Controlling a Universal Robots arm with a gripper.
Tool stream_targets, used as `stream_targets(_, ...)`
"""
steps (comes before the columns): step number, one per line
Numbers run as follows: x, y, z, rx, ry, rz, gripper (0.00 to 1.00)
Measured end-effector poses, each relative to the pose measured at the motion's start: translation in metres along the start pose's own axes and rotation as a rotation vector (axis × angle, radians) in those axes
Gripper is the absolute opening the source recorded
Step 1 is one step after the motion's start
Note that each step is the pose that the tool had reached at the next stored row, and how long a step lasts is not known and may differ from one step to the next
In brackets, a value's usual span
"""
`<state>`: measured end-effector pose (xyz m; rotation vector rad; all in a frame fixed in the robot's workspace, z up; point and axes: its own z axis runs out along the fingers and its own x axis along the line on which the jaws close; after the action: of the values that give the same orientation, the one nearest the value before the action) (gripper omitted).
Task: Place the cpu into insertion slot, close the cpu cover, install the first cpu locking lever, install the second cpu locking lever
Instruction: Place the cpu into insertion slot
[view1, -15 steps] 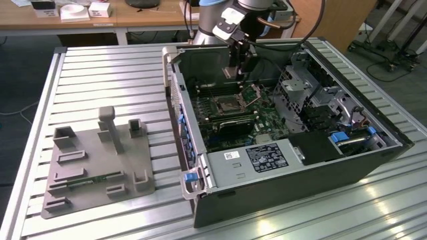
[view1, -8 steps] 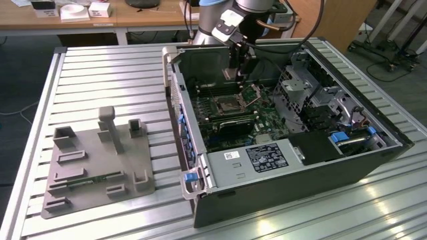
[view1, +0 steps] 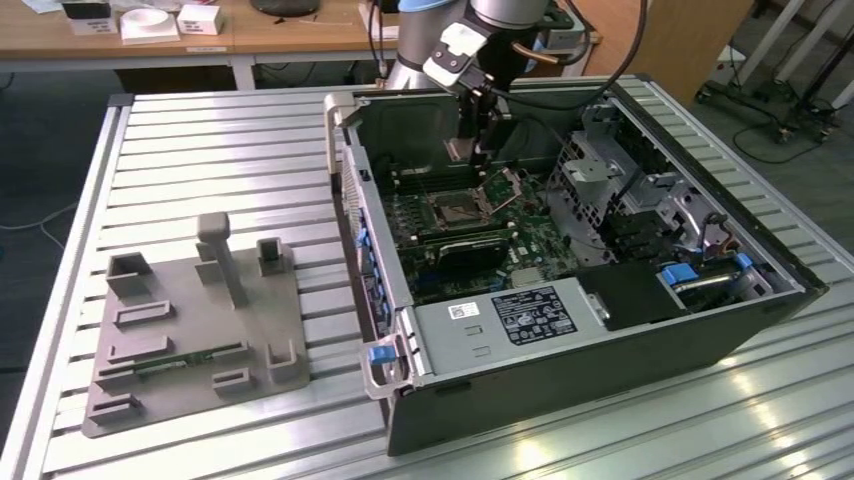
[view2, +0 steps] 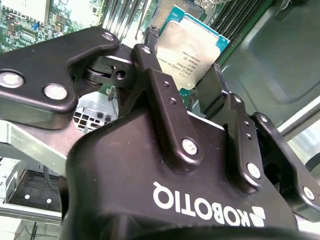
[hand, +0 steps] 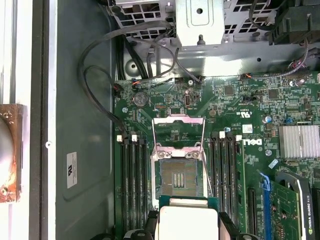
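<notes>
The gripper (view2: 186, 59) clamps both fingers on opposite edges of the cpu (view2: 194, 44), held above the bare insertion slot (hand: 179, 178). Beyond it, the cpu cover (hand: 178, 119) stands flipped up inside the open computer case (view1: 574, 392).

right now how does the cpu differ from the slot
The cpu is pinched in the gripper, held off the board. The slot sits fixed in the green board. The cpu has a plain silvery metal top, while the slot is dark with small contacts at its middle. The slot lies empty with its cover swung open. Both are square.
</notes>
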<state>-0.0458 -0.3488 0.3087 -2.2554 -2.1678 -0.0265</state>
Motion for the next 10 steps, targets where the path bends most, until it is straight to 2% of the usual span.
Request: stream_targets(10, 0.0001, 0.0027, 0.0026, 0.0000, 0.0000, 0.000, 0.54)
